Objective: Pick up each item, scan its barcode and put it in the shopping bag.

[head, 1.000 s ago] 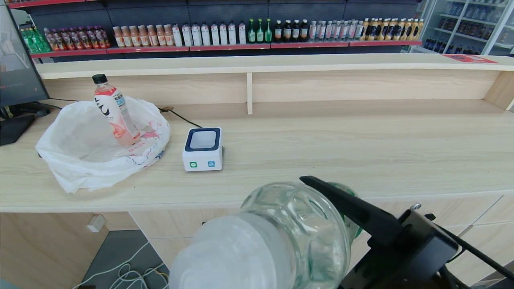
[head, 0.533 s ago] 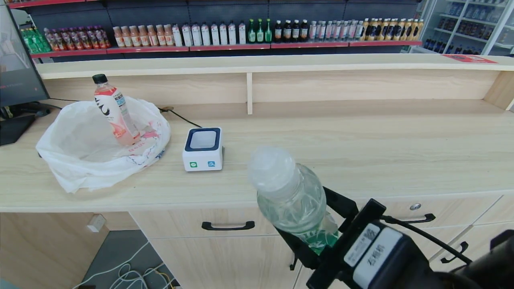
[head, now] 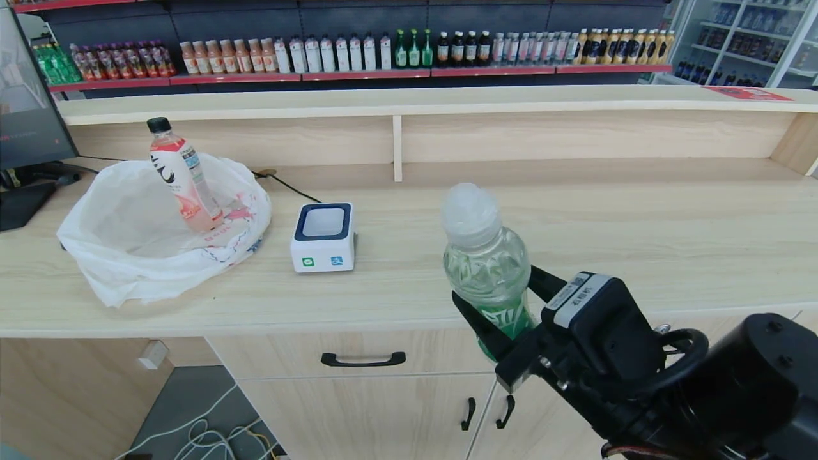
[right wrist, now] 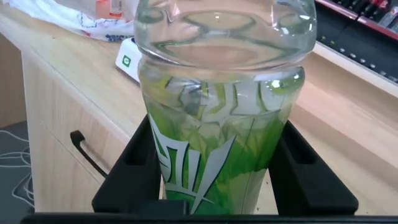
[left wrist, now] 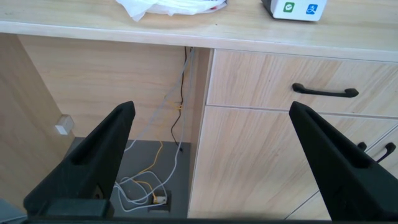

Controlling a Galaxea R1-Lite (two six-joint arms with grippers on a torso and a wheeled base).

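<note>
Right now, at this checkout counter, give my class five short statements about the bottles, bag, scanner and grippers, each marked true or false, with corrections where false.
1. The right gripper is shut on the green-labelled bottle. True.
2. The pink bottle lies flat on the counter. False: it stands leaning inside the shopping bag.
3. The scanner sits on the counter beside the shopping bag. True.
4. The left gripper holds a bottle. False: it is open and empty, in front of the drawers below the counter.
5. The green-labelled bottle is held upside down. False: its cap points up.
</note>
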